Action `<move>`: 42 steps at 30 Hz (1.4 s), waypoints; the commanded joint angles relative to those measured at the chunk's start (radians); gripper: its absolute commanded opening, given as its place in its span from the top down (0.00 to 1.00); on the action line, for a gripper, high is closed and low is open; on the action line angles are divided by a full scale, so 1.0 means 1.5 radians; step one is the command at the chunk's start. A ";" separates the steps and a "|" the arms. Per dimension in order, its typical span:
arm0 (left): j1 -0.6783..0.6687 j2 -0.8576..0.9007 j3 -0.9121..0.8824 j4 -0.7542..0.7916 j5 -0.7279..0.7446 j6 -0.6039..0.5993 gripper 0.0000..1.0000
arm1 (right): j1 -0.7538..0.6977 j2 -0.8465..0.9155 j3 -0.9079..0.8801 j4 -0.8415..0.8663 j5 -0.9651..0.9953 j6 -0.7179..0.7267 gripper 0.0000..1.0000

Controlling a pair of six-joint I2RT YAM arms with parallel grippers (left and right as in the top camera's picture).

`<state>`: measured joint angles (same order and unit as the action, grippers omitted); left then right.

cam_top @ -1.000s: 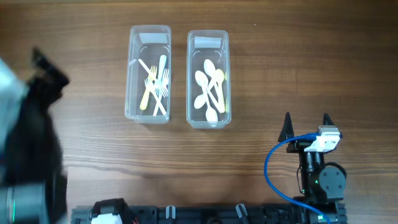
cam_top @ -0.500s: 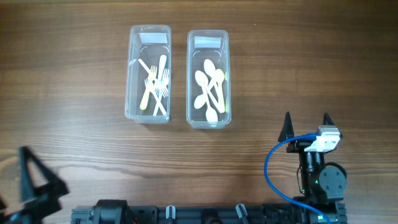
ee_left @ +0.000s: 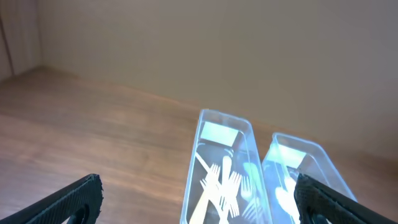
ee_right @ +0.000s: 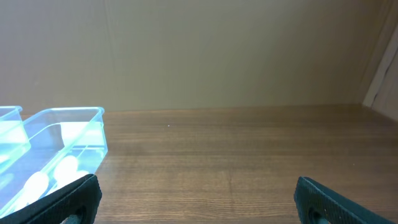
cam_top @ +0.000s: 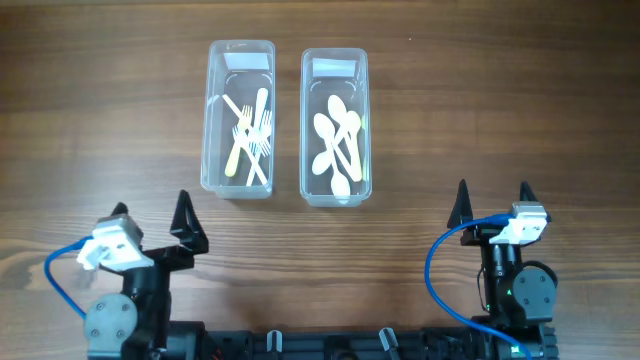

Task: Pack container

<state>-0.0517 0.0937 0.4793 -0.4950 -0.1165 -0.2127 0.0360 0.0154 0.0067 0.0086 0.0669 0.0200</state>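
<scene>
Your left gripper (cam_top: 150,206) is still coming home: a second ago that arm was a dark blur at the table's left edge, half a second ago only its fingers showed in the near-left corner, and now it is at the near edge with its fingers spread wide, holding nothing, tips towards the bins. Your right gripper (cam_top: 493,194) has not moved over the same stretch; it rests at the near right, fingers likewise apart and empty. Neither bin has shifted. The fork bin (cam_top: 215,152) and the spoon bin (cam_top: 318,186) stand side by side on the far middle of the table (cam_top: 500,100), long sides parallel with a narrow strip of wood between them, not touching. The forks (cam_top: 250,135) lie crossed in a loose pile in the middle of their bin; the spoons (cam_top: 338,145) lie heaped in theirs, bowls overlapping. You have bare wood on every side of the pair — a broad band between their near ends and both grippers, and wide stretches to the left and right. From the left wrist both bins show ahead between the fingers, the fork bin nearly centred; from the right wrist the spoon bin sits low at the left, with open wood across the rest of the view.
</scene>
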 commanded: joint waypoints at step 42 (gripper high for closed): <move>0.018 -0.061 -0.234 0.039 0.150 0.229 0.00 | -0.003 -0.007 -0.001 0.004 -0.011 -0.012 0.00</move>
<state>-0.0307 0.0147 0.1314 -0.4374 0.0883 0.1120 0.0360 0.0154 0.0067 0.0086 0.0669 0.0196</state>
